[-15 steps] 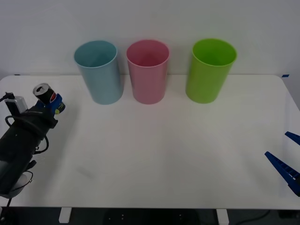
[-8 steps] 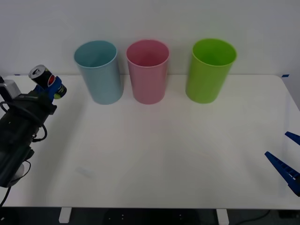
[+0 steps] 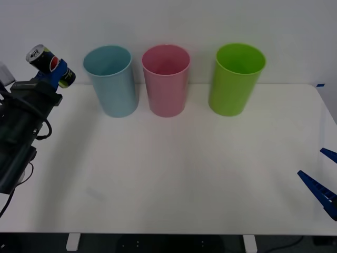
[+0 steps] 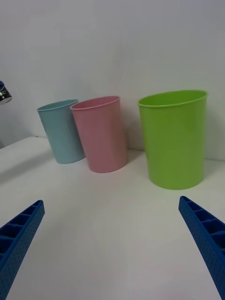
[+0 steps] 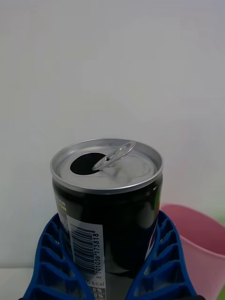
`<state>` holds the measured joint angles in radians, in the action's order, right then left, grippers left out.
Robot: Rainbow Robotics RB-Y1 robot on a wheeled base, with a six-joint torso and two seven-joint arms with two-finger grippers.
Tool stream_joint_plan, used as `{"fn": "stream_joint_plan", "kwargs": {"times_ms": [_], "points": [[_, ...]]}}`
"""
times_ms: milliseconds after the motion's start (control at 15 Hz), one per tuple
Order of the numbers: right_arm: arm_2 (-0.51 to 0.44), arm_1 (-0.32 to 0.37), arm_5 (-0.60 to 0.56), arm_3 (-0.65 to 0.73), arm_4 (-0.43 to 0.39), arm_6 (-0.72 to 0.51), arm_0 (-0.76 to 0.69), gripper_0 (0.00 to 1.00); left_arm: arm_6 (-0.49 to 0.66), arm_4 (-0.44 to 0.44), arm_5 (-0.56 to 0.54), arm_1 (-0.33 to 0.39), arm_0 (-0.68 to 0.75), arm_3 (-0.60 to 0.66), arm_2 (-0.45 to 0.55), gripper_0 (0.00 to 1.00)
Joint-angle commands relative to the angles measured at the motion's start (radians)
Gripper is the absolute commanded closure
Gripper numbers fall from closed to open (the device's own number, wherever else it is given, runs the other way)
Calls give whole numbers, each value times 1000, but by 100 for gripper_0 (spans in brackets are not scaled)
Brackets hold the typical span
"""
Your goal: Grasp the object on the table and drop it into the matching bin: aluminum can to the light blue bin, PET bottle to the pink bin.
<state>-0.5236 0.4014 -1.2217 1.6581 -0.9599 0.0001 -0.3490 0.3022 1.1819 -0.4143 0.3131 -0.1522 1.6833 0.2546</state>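
Aluminum can (image 3: pixel 46 59) has risen over the last second in your front view: the left gripper (image 3: pixel 54 74), clamped on its lower body, has carried it from low over the worktop (image 3: pixel 174 168) at far left up to rim height just left of the light blue bin (image 3: pixel 111 80), so what's left is likely a short move right; count one can and three bins, with pink bin (image 3: pixel 166 79) and lime green bin (image 3: pixel 235 78). Your right wrist view has the right gripper (image 4: pixel 117 243) spread wide and empty, near right. Your left wrist view has both blue fingers (image 5: pixel 54 262) pressed on the can's sides.
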Motion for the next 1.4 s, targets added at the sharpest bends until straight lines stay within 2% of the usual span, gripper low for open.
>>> {"fn": "stream_joint_plan", "kwargs": {"times_ms": [67,467,667,1067,1400], "points": [[0,0,0,0,0,0,0,0,34,47,28,0,-56,-7,-14,100],[0,0,0,0,0,0,0,0,28,134,89,0,-256,-200,-61,100],[0,0,0,0,0,0,0,0,-71,157,95,0,-368,-346,-75,100],[0,0,0,0,0,0,0,0,-112,231,95,0,-569,-600,-83,100],[0,0,0,0,0,0,0,0,-123,246,97,0,-641,-697,-97,100]]}}
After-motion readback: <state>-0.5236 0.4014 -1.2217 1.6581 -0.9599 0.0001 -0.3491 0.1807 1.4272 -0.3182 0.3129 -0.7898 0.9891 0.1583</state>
